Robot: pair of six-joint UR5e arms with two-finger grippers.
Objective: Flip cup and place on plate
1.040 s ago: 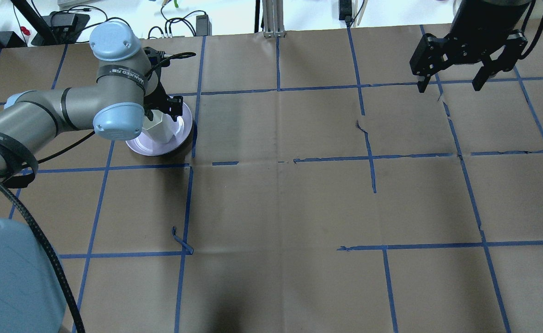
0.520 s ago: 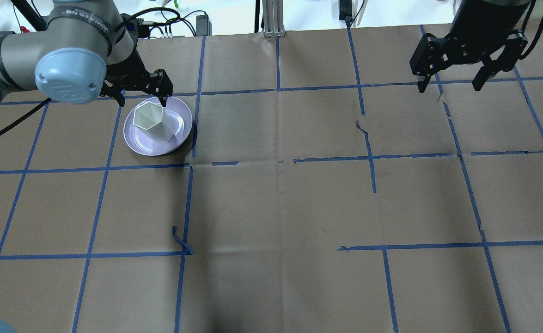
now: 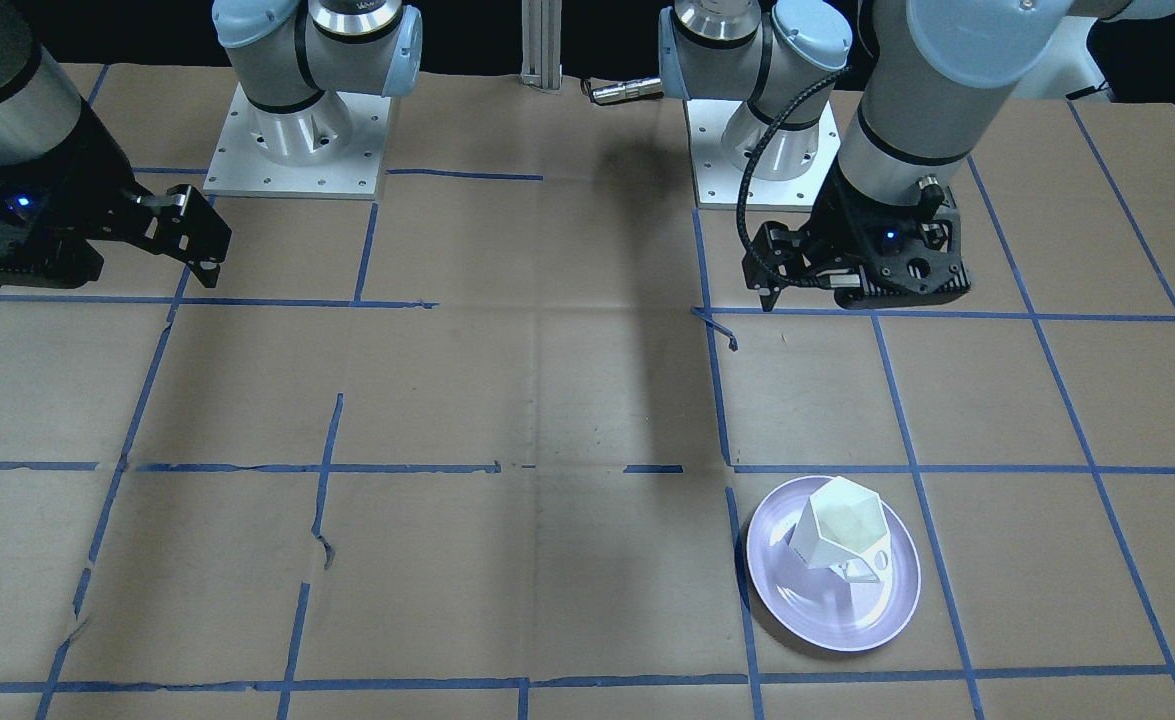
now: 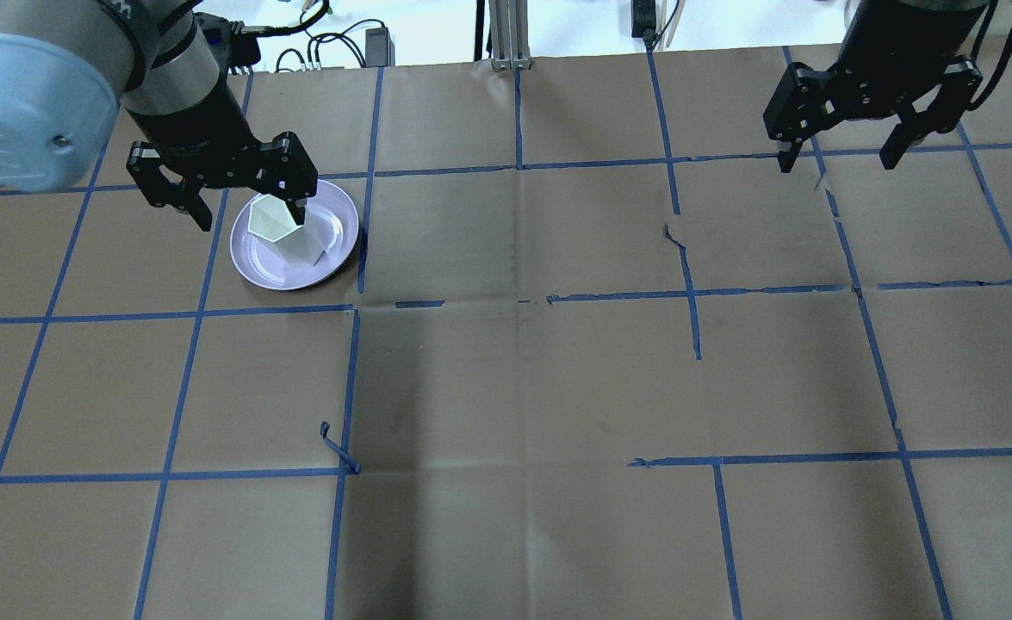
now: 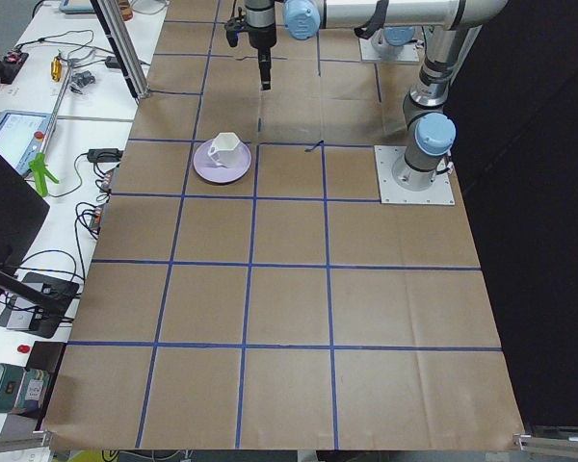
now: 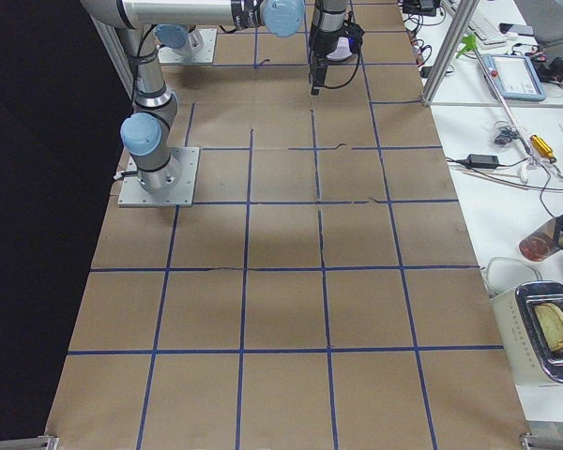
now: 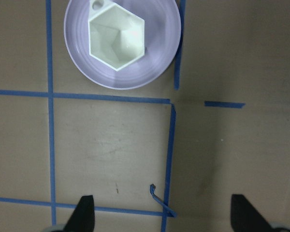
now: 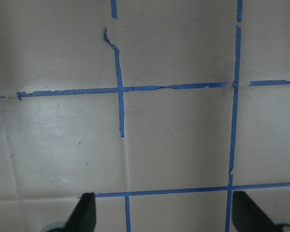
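Note:
The white faceted cup (image 4: pixel 280 226) stands upright, mouth up, on the pale lavender plate (image 4: pixel 257 262) at the table's far left. Cup (image 3: pixel 840 525) and plate (image 3: pixel 827 612) also show in the front view, and in the left wrist view the cup (image 7: pixel 117 41) sits on the plate (image 7: pixel 159 60) at the frame's top. My left gripper (image 4: pixel 252 220) (image 7: pixel 164 215) is open and empty, raised well above the table on the robot's side of the plate. My right gripper (image 4: pixel 837 160) (image 8: pixel 164 212) is open and empty, high over the far right.
A loose curl of blue tape (image 4: pixel 338 448) sticks up from the brown paper nearer the robot than the plate. The blue tape is torn near the middle right (image 4: pixel 678 243). The two arm bases (image 3: pixel 292 135) stand at the robot's edge. Cables lie beyond the far edge.
My left gripper let go of the cup, rose and drew back toward the robot. The cup stays upright on the plate. The right arm has not moved.

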